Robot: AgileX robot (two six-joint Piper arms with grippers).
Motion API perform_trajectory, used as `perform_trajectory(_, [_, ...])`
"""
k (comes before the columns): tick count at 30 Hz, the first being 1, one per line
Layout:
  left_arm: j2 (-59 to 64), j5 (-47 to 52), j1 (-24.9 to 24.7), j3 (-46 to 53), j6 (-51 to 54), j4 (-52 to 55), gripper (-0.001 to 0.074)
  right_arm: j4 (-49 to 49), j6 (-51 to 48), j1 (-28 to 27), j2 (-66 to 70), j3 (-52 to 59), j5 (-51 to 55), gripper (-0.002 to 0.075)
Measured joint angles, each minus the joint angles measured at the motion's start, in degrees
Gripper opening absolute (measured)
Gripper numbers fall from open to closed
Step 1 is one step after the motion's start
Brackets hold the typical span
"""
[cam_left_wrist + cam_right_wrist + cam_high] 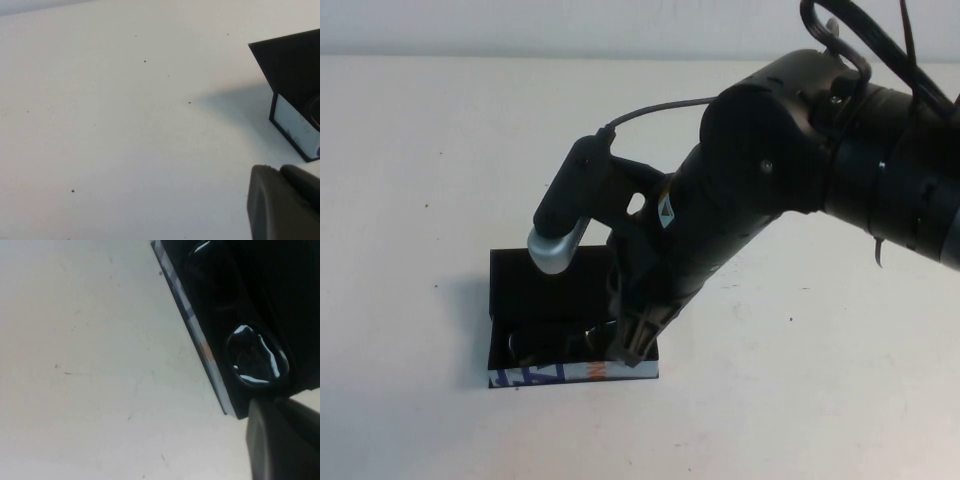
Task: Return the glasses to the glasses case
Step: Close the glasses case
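Note:
The glasses case (pixel 535 290) is a black box standing open left of the table's middle, lid up at the back, white printed strip facing me. The dark glasses (pixel 545 342) lie inside it; a shiny lens (pixel 257 357) shows in the right wrist view beside the case's strip (pixel 200 340). My right gripper (pixel 628 345) hovers well above the case's right end, fingers together. I see nothing between its fingers. My left gripper (pixel 282 200) is shut and empty, low over the bare table left of the case (pixel 295 65); it is outside the high view.
The white table (pixel 800 380) spreads all round the case. My right arm (pixel 790 150) crosses from the back right above the case's right side. A back wall edge runs along the table's far side.

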Motion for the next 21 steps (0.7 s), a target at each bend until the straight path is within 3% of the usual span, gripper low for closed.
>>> perform_trajectory(5, [0.0, -1.2, 0.0, 0.0, -0.4, -0.7, -0.0001, 1.7, 0.0, 0.0, 0.0, 0.0, -0.2, -0.0011])
perform_trajectory(15, [0.0, -13.8, 0.0, 0.0, -18.7, -15.2, -0.0001, 4.8, 2.3, 0.0, 0.0, 0.0, -0.9, -0.0011])
perform_trajectory(21, [4.6, -7.8, -0.1, -3.9, -20.4, -18.8, -0.0001, 4.2, 9.1, 0.0, 0.0, 0.0, -4.4, -0.0011])
